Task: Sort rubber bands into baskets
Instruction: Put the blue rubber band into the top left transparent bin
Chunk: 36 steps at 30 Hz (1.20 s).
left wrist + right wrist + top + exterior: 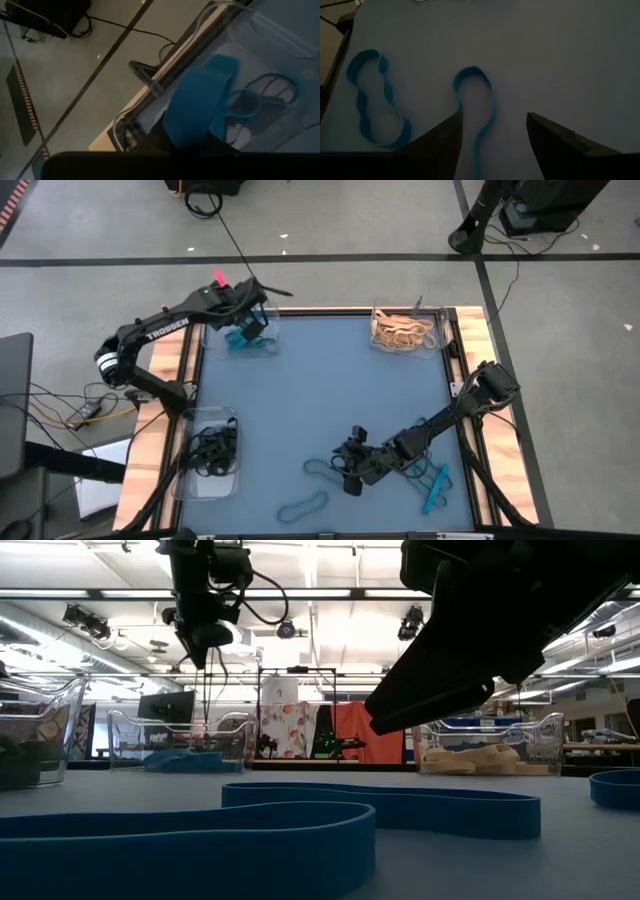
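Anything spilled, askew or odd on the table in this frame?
Nothing damaged. At least four teal-blue rubber bands lie loose on the blue table, unsorted; the open right gripper hovers over one. The left gripper holds a teal band above the clear plastic basket.

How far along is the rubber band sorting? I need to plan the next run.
Mostly done: tan rubber bands fill one clear plastic basket, black bands another. The left gripper holds a teal-blue band over the third basket, which already has teal bands. Left: at least four teal bands on the blue table; the right gripper, fingers open, is over one.
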{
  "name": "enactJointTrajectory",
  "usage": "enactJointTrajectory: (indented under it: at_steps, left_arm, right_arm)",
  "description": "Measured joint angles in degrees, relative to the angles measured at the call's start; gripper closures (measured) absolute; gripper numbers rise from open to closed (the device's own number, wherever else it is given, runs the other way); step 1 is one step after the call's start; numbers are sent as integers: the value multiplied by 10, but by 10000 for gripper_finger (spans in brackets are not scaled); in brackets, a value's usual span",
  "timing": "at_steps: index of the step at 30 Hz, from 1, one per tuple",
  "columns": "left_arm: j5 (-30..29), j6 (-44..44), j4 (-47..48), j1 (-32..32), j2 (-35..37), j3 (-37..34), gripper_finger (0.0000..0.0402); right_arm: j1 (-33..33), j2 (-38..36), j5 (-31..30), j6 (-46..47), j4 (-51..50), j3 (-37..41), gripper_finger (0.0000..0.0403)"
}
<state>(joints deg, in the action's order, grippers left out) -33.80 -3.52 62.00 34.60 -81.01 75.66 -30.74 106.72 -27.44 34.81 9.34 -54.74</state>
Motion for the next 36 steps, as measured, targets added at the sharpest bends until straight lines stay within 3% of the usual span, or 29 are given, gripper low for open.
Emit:
enactJointTrajectory:
  at_steps: [7,15,19,23,27,36]
  left_arm:
    - [-1,-14,4,27,0,0,357]
    - [-1,-28,8,41,0,0,231]
    - [1,-33,8,40,0,0,190]
    - [33,-30,7,25,0,0,184]
    - [40,-29,4,-19,3,0,192]
    - [72,-48,-16,-183,3,-2,199]
  right_arm:
    - [0,0,0,4,0,0,172]
    - [0,0,21,10,0,0,172]
    - [0,0,51,-3,-1,0,172]
    - [-2,0,89,-14,-1,0,174]
    - [-8,0,75,-14,-4,0,183]
    - [-15,0,40,10,-53,0,207]
